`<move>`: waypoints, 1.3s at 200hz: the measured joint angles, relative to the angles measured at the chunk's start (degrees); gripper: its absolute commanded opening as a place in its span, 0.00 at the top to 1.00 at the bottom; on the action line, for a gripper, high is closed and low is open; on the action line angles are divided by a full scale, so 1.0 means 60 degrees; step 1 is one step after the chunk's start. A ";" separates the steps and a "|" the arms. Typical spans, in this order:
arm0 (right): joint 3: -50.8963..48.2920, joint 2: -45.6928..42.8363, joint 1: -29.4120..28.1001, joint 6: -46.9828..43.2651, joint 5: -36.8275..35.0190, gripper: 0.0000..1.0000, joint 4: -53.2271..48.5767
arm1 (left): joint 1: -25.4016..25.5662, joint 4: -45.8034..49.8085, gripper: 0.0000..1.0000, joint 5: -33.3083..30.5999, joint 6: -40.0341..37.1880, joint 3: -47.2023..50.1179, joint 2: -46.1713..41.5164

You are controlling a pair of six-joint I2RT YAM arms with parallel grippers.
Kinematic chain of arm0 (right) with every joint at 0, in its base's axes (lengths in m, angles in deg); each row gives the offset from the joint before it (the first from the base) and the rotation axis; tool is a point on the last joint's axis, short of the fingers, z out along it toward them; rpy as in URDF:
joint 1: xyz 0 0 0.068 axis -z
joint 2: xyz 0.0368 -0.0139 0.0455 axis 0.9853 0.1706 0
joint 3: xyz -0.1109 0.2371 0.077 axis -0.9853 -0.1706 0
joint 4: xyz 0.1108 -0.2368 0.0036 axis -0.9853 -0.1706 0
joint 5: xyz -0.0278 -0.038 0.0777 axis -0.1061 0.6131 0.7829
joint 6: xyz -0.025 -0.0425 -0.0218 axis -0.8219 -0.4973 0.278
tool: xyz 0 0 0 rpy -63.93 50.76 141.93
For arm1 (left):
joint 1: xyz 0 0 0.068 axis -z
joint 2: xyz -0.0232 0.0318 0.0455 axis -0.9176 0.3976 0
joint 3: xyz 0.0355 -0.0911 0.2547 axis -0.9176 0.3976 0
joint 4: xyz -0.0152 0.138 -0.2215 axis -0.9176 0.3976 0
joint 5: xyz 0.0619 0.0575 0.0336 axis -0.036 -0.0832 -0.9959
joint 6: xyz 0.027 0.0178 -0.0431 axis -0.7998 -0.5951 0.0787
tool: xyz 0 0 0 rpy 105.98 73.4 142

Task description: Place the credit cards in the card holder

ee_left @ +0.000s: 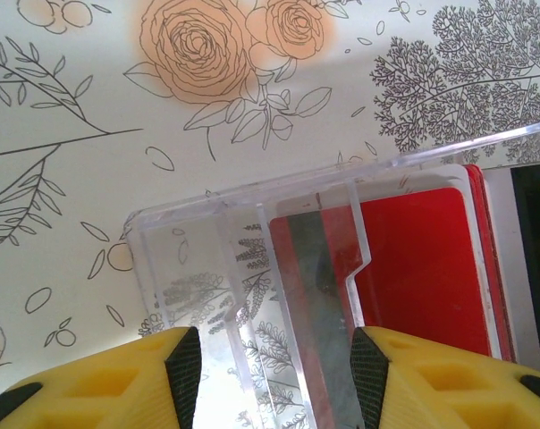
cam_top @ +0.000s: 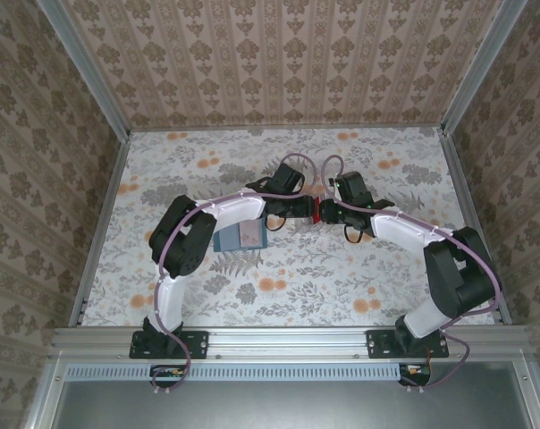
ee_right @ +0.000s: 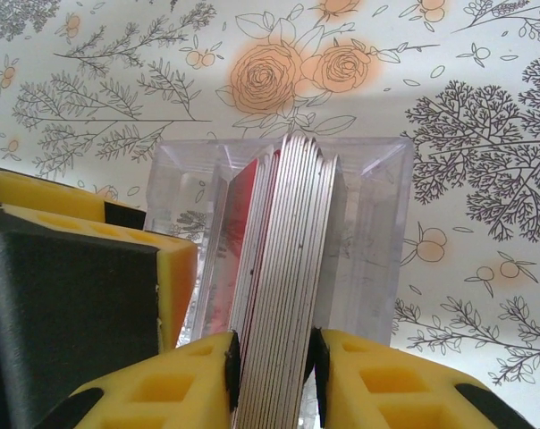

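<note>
My right tool (ee_right: pixel 272 375) pinches the stack of credit cards (ee_right: pixel 292 250) standing in the clear tray (ee_right: pixel 377 223); my left tool (ee_left: pixel 274 380) is part open over this tray.

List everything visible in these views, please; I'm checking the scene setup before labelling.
credit cards: a stack, too tightly packed to count; pale grey edges with red at one side; standing on edge in the tray.
clear tray: one; transparent; mid-table, between the two grippers.
card holder: one; teal with a greyish panel; flat on the table beside the left arm.
table: one; white cloth with orange flowers and grey leaves.
walls: three; beige patterned wallpaper; around the table.
left gripper: one; yellow fingers, black pads; part open over the tray's empty end.
right gripper: one; yellow fingers, black pads; closed on the card stack.
</note>
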 measured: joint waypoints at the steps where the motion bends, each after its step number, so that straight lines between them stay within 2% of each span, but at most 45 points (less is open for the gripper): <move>1: 0.0000 0.0000 0.0000 0.0004 0.0000 0.66 0.0000 | 0.0000 0.0000 0.48 0.0000 0.0000 0.0000 0.0000; 71: -0.0062 -0.0226 0.0036 0.0025 0.0321 0.65 0.0149 | 0.0011 0.0000 0.48 0.0004 0.0000 -0.0004 0.0000; 125: -0.0138 -0.0237 0.0142 0.0117 0.0401 0.75 0.0262 | 0.0011 0.0004 0.48 0.0004 0.0000 -0.0004 0.0000; 198: -0.0481 -0.0630 0.0175 0.0237 0.0437 0.77 0.0539 | 0.0007 0.0004 0.48 0.0000 0.0000 -0.0004 0.0000; 260: -0.0729 -0.1206 0.0175 0.0277 0.0430 0.85 0.0696 | 0.0011 0.0004 0.48 0.0004 0.0000 -0.0004 0.0000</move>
